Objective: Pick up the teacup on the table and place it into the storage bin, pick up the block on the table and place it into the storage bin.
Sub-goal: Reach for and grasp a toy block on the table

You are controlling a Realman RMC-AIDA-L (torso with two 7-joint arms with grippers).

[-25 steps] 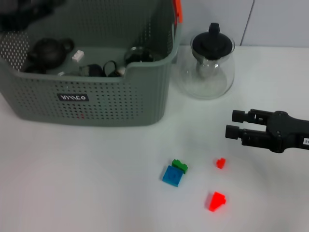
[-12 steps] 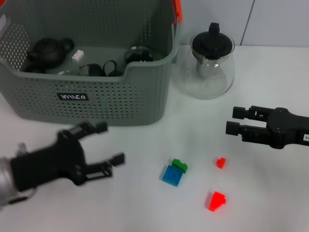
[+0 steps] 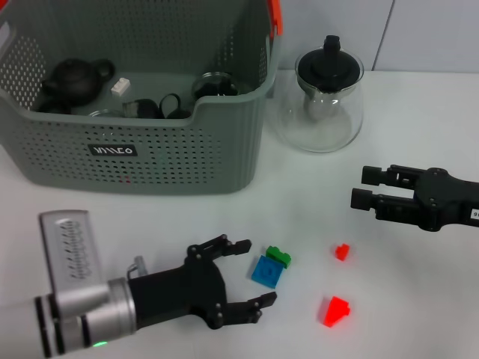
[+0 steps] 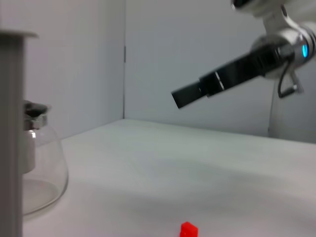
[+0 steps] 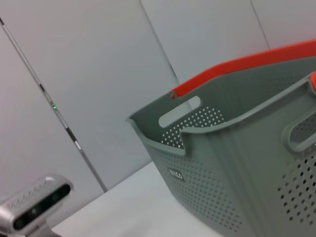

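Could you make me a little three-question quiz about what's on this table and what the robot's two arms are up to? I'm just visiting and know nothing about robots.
1. True or false: the left gripper is shut on the blue and green block.
2. Which stands to the right of the storage bin on the table? A) glass teapot B) red block C) nothing
3. Fill in: the right gripper hangs above the small ____ block.

Key
1. False. Its jaws are open, just left of the block.
2. A, the glass teapot with a black lid.
3. red. A larger red block lies nearer the camera.
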